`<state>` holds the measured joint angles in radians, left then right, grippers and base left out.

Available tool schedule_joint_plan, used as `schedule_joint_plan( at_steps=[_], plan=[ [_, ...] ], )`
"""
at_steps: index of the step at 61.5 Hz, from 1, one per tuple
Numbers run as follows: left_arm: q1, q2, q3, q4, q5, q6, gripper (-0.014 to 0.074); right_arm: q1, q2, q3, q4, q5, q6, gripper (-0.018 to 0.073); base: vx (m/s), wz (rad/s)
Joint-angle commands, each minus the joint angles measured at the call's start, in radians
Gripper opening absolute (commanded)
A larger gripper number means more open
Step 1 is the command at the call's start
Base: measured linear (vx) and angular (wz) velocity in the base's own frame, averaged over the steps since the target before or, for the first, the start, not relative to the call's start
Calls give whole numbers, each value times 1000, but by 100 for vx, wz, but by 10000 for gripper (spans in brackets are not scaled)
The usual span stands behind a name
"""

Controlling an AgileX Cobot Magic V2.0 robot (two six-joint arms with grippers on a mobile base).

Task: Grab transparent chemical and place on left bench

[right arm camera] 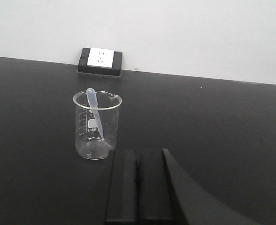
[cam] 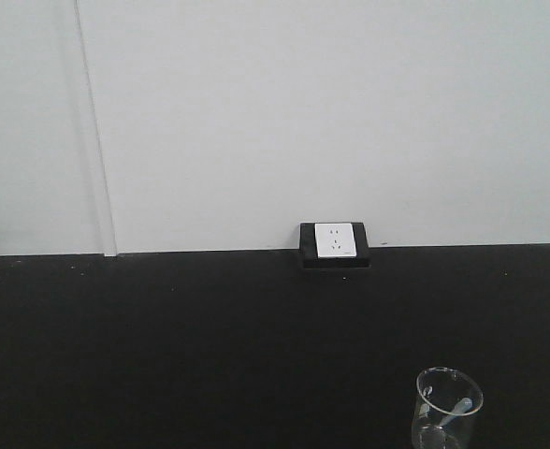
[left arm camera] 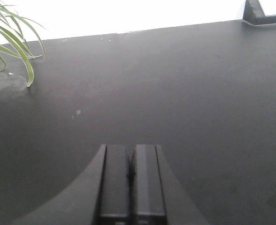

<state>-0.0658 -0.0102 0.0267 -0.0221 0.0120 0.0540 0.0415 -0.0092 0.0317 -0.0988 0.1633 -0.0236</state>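
Note:
The transparent chemical, a small clear glass beaker with a plastic pipette leaning inside, stands upright on the right of the bench. The front view shows the same beaker at the lower right of the black bench. My right gripper is shut and holds nothing; its fingertips sit just right of and nearer than the beaker's base. My left gripper is also shut and empty, over bare black worktop.
A white power socket in a black frame sits against the white wall behind the bench, and the same socket lies behind the beaker. Green plant leaves hang over the worktop at the left.

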Motion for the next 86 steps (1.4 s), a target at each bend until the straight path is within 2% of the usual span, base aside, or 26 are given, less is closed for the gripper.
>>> schedule_joint_plan(
  at_steps=[1, 21, 33, 39, 49, 62, 75, 86],
  plan=[
    [-2, -19, 16, -1, -78, -8, -3, -7, -9, 5, -8, -76, -2, -8, 0, 0],
    [-2, -19, 16, -1, -78, -8, -3, -4, -9, 5, -2, -105, 2, -8, 0, 0],
    [-2, -19, 16, -1, -78, -8, -3, -4, -9, 1, -2, -331, 24, -8, 0, 0],
    [-2, -19, 16, -1, -78, -8, -3, -4, 14, -35, -2, -356, 80, -8, 0, 0],
    [-2, -19, 16, -1, -78, -8, -3, -4, 153, -129, -5, -278, 77, -6, 0, 0],
    [-2, -19, 16, -1, -78, -8, -3, -4, 436, -217, -1, -375, 78, 10, 0, 0],
    [-2, -19, 16, -1, -78, -8, -3, -4, 695, -253, 0, -490, 102, 118, 0, 0],
    [-2, -19, 16, -1, -78, -8, -3, -4, 897, -254, -8, -688, 100, 311, 0, 0]
  ],
)
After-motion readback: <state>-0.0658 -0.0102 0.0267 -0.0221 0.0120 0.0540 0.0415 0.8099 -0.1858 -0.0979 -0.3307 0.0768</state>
